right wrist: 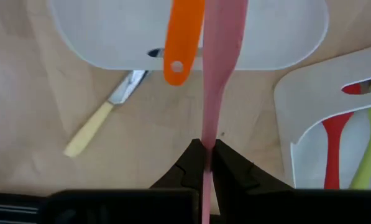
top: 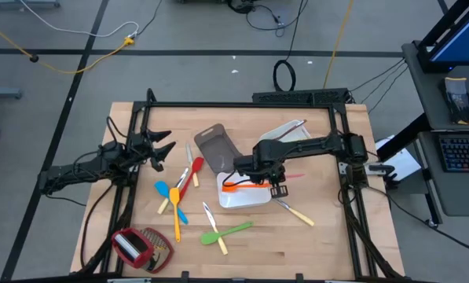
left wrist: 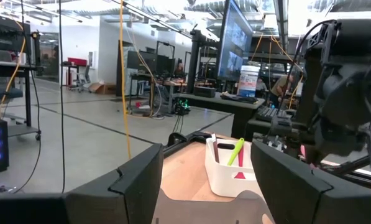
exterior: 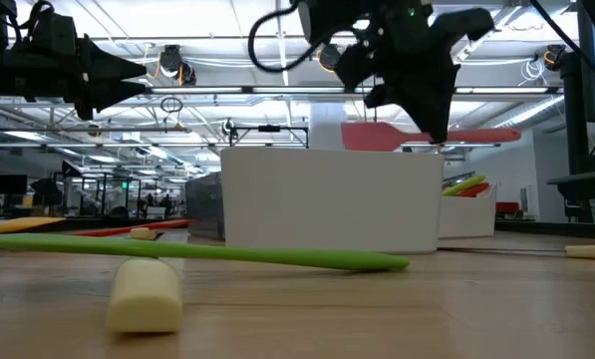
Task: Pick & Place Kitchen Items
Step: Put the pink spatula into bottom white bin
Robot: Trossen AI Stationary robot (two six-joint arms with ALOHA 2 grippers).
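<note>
right gripper (right wrist: 205, 163) clamps the pink spatula (right wrist: 219, 56) over the white tray (right wrist: 110, 37); left gripper (top: 162, 147) apparently spread.

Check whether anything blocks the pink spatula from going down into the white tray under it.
Nothing visible blocks it. The right gripper holds the pink spatula by its handle above the white tray; only an orange utensil lies inside, beside its path.

white rectangular tray (top: 246, 198) mid-table with an orange spatula (top: 246, 186) in it, grey-brown tray (top: 215, 148) just far-left of it, green spatula (top: 234, 230) near side, pale-handled metal knife (top: 295, 211) to the right
</note>
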